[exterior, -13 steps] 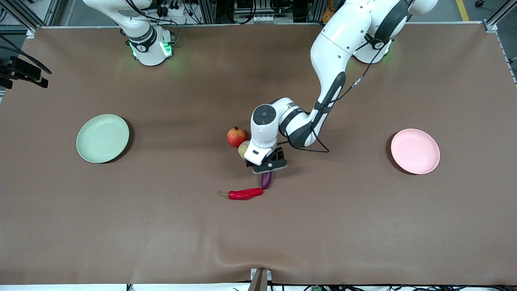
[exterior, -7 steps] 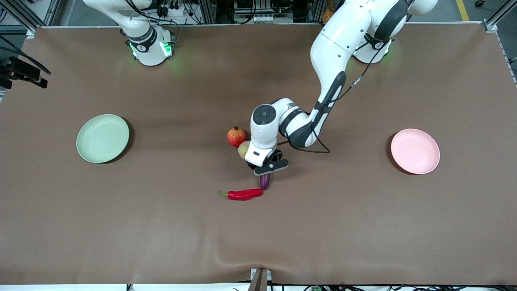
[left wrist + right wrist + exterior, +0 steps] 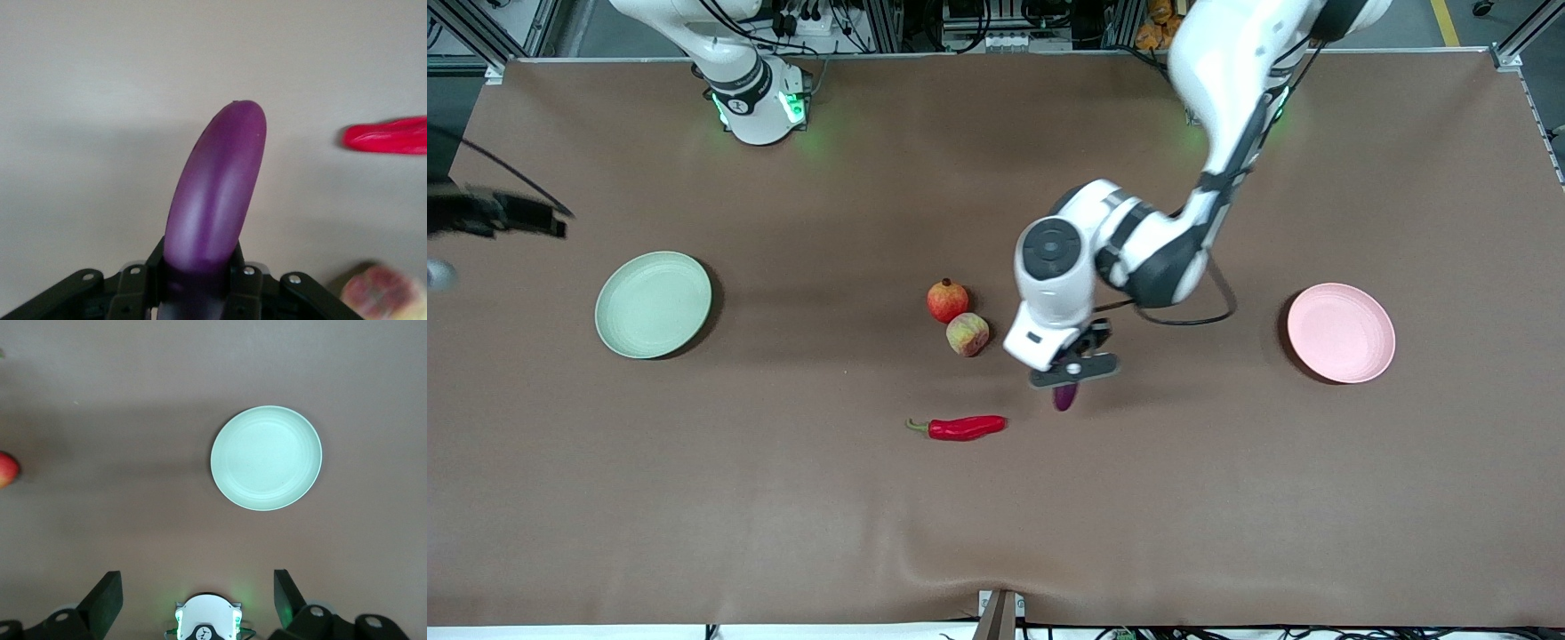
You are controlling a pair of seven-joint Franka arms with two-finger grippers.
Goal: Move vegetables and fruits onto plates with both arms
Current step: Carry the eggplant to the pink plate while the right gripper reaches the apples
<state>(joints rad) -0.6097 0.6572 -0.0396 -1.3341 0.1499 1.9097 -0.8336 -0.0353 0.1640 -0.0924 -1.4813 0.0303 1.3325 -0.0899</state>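
My left gripper (image 3: 1073, 369) is shut on the purple eggplant (image 3: 1064, 397) and holds it in the air over the table's middle; the left wrist view shows the eggplant (image 3: 217, 187) sticking out from between the fingers. The red chili (image 3: 960, 428) lies on the table, nearer to the front camera than the peach-like fruit (image 3: 967, 334) and the pomegranate (image 3: 947, 300), which sit side by side. The green plate (image 3: 654, 304) lies at the right arm's end, the pink plate (image 3: 1340, 332) at the left arm's end. My right gripper (image 3: 197, 577) is open and empty, high over the green plate (image 3: 267, 458).
The right arm's base (image 3: 758, 102) and the left arm's base stand along the table's edge farthest from the front camera. The brown cloth (image 3: 996, 533) has a ripple near its front edge. Both plates hold nothing.
My left gripper has risen with the eggplant and carried it off the table toward the pink plate, uncovering the peach. The right arm's hand has shifted over the right arm's end of the table.
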